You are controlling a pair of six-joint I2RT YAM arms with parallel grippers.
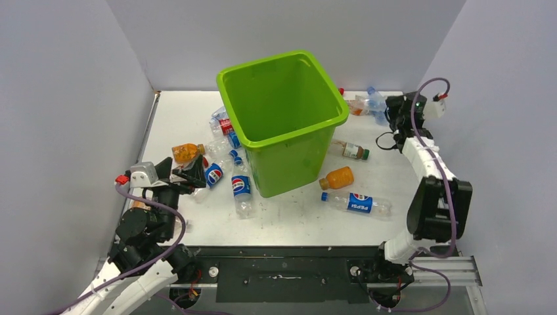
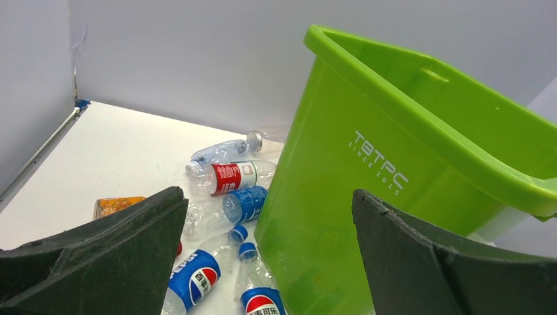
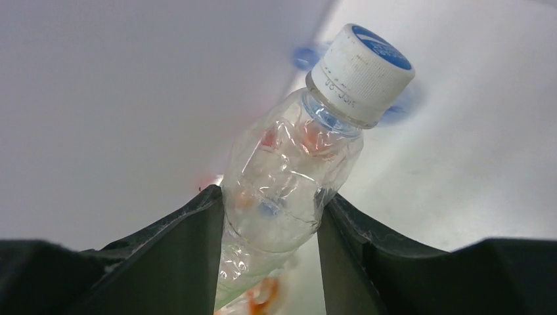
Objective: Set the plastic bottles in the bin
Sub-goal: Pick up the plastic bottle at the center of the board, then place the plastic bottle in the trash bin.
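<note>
Your right gripper (image 3: 272, 198) clamps a clear bottle (image 3: 286, 174) below its cap (image 3: 361, 65), probably to carry it to the bin (image 1: 289, 157); your left gripper (image 2: 268, 195) hangs wide open, empty.

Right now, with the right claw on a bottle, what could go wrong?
1. The right claw pinches the clear bottle on its thin, crumpled body; it could squirt out on the way.
2. The bin stands tall, so a low carry may knock its rim.
</note>
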